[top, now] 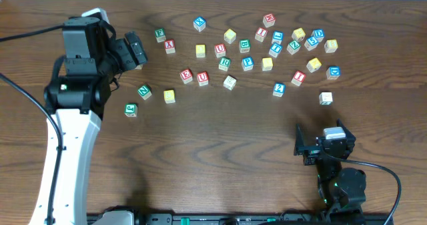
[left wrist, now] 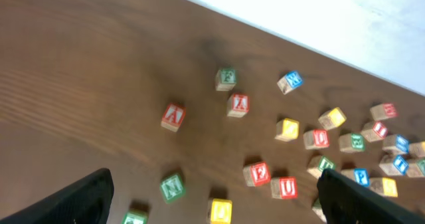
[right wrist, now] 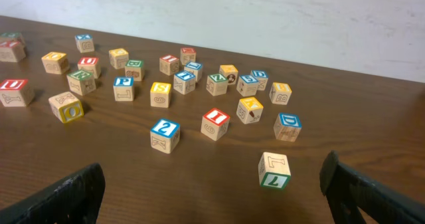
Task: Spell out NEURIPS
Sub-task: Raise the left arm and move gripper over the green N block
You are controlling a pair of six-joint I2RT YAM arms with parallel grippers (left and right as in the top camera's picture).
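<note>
left gripper (top: 138, 50) and right gripper (right wrist: 212, 199) gaped open
green n cube (left wrist: 172, 187) lay near the left; loose cubes (right wrist: 165, 135) ahead of the right, table edge (right wrist: 299, 68) beyond.

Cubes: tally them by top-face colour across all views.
Red cubes: 8, one mostly hidden overhead under the left gripper
Blue cubes: 8
Green cubes: 6
Yellow cubes: 7
Plain-topped cubes: 2
Total: 31
</note>
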